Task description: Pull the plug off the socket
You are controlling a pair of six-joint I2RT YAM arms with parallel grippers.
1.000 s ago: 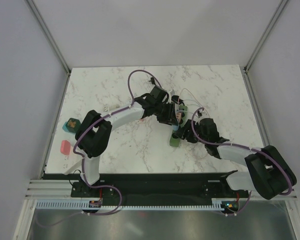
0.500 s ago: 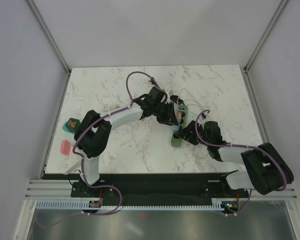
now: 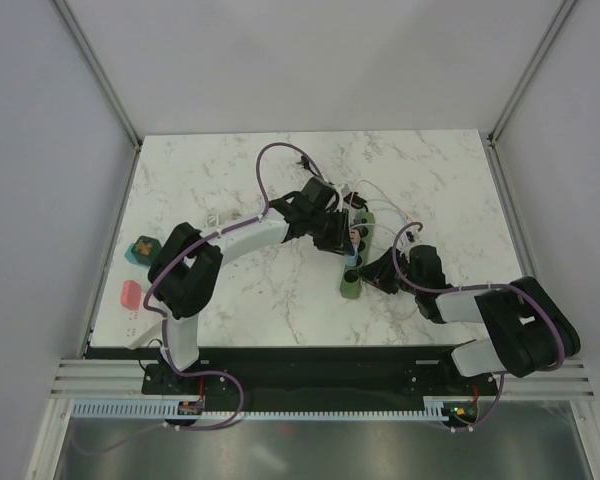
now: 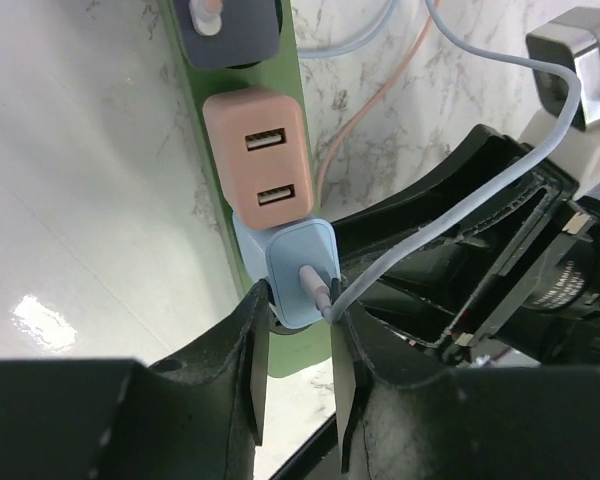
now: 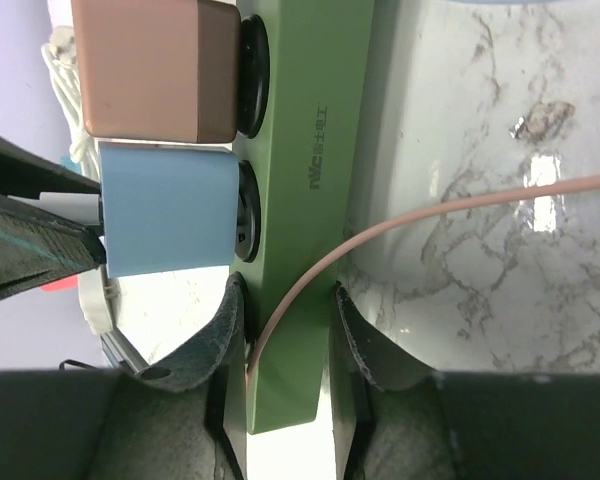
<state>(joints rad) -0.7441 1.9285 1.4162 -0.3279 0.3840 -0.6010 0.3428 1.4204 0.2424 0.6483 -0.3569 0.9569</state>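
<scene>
A green power strip [image 3: 351, 273] lies on the marble table; it shows in the left wrist view [image 4: 198, 120] and the right wrist view [image 5: 310, 130]. A light blue plug [image 4: 302, 270] with a pale cable sits in its socket, also seen in the right wrist view [image 5: 167, 210]. A pink plug [image 4: 265, 160] sits beside it. My left gripper [image 4: 295, 320] is shut on the blue plug, one finger on each side. My right gripper [image 5: 285, 330] is shut on the near end of the strip, with a pink cable [image 5: 460, 205] caught under it.
A dark plug [image 4: 225, 30] sits further along the strip. Loose white and pink cables [image 3: 380, 195] lie behind the strip. A teal block [image 3: 140, 250] and a pink block [image 3: 130, 294] lie at the table's left edge.
The strip's near end has swung slightly toward the front, and my right gripper has followed it. My left gripper has stayed on the blue plug.
</scene>
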